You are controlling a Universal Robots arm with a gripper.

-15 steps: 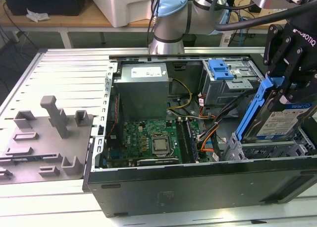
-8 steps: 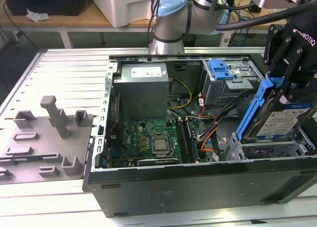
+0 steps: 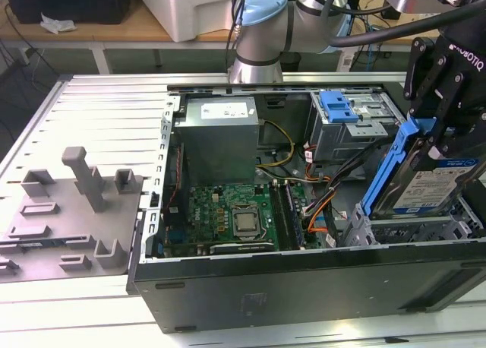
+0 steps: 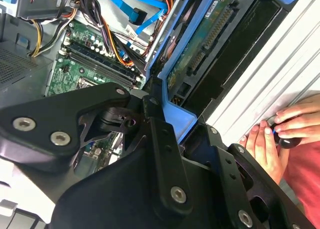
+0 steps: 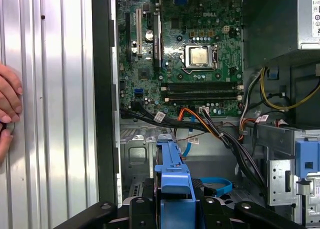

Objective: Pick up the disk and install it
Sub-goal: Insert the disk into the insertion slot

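Disk point(image 3: 433, 188) in its blue carrier is steeply tilted, with its lower end over the grey drive cage point(image 3: 402, 230) at the exterior view's right end of the open PC case point(image 3: 304, 287). Hand point(image 3: 439, 131) is clamped on the carrier's upper edge. The case sits on a slatted desk point(image 3: 106, 112).

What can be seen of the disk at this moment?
The disk is a flat silver drive with a white-and-blue label in a blue plastic carrier. The gripper grips its upper end, holding it steeply tilted above the grey drive cage at the exterior view's right. Its green circuit-board side shows in the second wrist view.
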